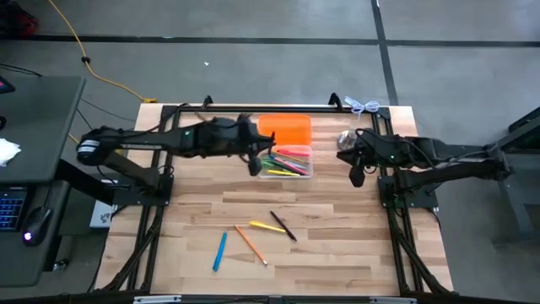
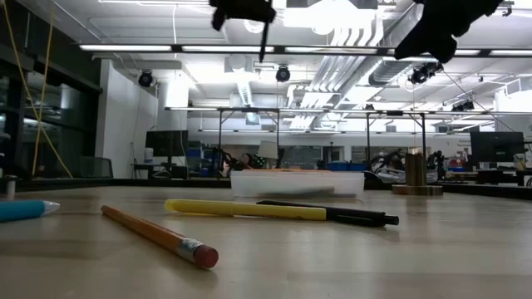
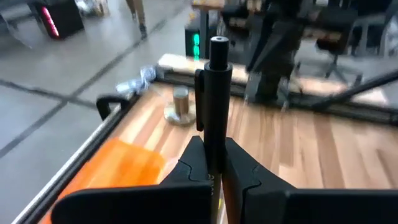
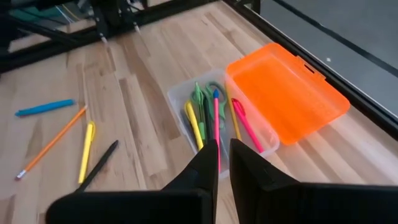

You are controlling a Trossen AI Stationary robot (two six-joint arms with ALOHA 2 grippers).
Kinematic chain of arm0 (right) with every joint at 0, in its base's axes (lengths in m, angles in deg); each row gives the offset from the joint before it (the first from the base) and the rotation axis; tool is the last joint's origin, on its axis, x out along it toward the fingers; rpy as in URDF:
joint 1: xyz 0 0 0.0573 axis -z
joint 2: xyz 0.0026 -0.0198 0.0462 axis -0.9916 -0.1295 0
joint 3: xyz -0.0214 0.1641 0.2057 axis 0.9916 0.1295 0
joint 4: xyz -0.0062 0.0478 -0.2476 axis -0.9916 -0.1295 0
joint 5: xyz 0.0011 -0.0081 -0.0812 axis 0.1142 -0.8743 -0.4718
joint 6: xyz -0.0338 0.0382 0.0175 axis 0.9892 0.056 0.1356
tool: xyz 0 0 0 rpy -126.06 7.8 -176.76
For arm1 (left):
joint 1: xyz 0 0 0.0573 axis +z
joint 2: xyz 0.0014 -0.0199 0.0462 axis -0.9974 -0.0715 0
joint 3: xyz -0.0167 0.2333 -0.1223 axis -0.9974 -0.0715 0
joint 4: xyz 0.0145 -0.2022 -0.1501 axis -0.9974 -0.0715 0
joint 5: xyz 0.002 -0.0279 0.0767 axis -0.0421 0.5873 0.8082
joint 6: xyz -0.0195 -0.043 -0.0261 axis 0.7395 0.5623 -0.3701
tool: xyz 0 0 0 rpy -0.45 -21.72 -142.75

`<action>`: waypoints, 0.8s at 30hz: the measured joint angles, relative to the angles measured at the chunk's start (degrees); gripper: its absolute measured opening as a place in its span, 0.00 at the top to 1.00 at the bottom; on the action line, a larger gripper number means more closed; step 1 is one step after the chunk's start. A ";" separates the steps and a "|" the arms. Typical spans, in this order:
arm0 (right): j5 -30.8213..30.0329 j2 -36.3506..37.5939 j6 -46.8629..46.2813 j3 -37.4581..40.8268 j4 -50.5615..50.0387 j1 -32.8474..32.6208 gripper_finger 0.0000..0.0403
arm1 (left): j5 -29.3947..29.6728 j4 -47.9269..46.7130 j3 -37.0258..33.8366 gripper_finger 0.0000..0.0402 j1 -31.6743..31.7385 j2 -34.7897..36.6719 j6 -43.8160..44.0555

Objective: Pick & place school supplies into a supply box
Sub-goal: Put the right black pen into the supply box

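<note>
Nearest the front edge, four loose pens lie flat and apart: blue pen (image 1: 220,251), orange pencil (image 1: 250,244), yellow pen (image 1: 267,226), black pen (image 1: 283,225), long axes mostly diagonal; I judge them light, stiff and slick, so pinch mid-barrel. Farther back, the left gripper (image 1: 253,163), clamped on a dark pen (image 3: 217,93) end-up, hangs beside the clear box (image 1: 288,163). Its orange lid (image 1: 285,130) lies behind; the right gripper (image 1: 357,176), jaws nearly together and empty, waits to the side.
</note>
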 joint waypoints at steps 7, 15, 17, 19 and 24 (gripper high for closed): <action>-0.01 5.09 -0.20 6.92 4.87 0.00 0.96 | -3.52 -11.68 14.33 0.91 2.96 -10.92 -4.27; -0.20 10.69 -1.33 14.30 10.69 0.00 0.95 | -5.10 -22.81 25.67 0.91 4.74 -19.46 -8.99; -0.39 12.67 -1.46 16.00 11.49 0.02 0.95 | -5.44 -22.55 27.16 0.91 4.81 -20.95 -9.82; -0.52 14.23 -1.99 17.75 12.83 0.04 0.95 | -5.82 -24.89 27.65 0.91 5.68 -21.65 -10.19; -1.15 19.36 -3.92 21.31 13.53 0.04 0.95 | -6.72 -26.78 28.24 0.91 7.06 -22.82 -10.22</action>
